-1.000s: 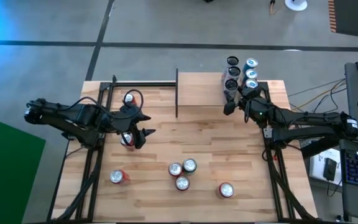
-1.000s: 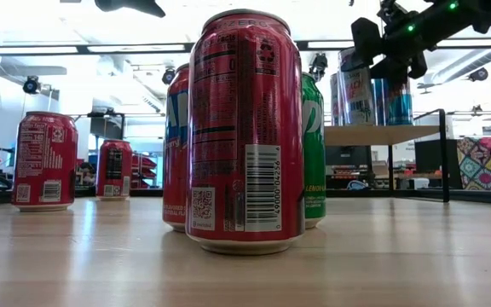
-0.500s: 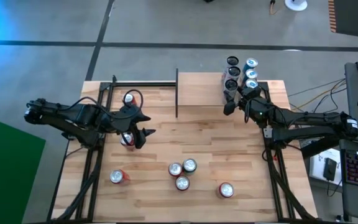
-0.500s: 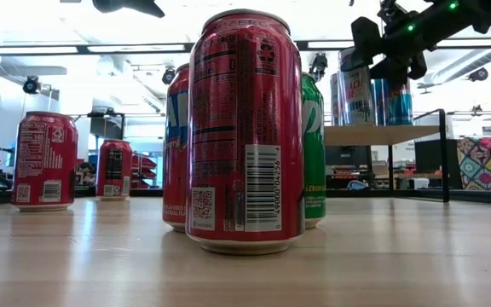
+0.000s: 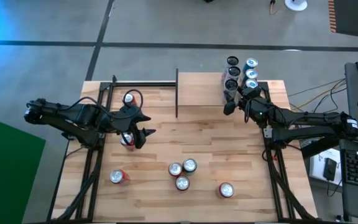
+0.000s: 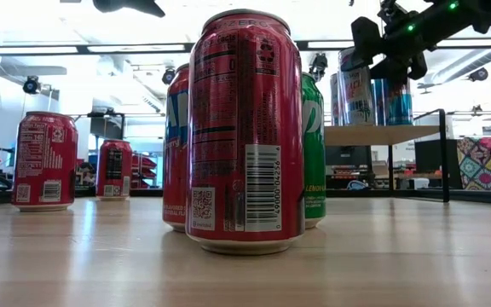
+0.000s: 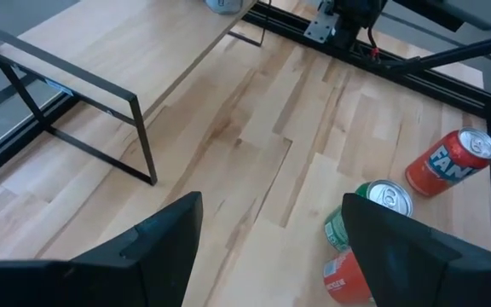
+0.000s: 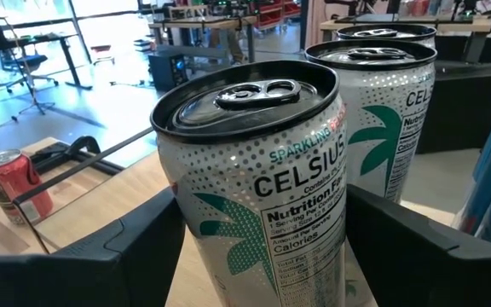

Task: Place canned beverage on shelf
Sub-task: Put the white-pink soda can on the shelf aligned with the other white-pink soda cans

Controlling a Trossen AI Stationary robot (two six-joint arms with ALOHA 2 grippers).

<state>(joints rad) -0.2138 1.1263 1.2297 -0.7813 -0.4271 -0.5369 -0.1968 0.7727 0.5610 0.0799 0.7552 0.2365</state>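
Nothing has changed in the last second: both my arms stay still over the counter (image 5: 229,143). On the shelf (image 5: 204,93), my right claw (image 5: 232,98) stays spread around the silver Celsius can (image 8: 258,183), so I judge this placement nearly finished. My left claw (image 5: 135,132) hangs spread and empty beside a red can (image 5: 127,140).
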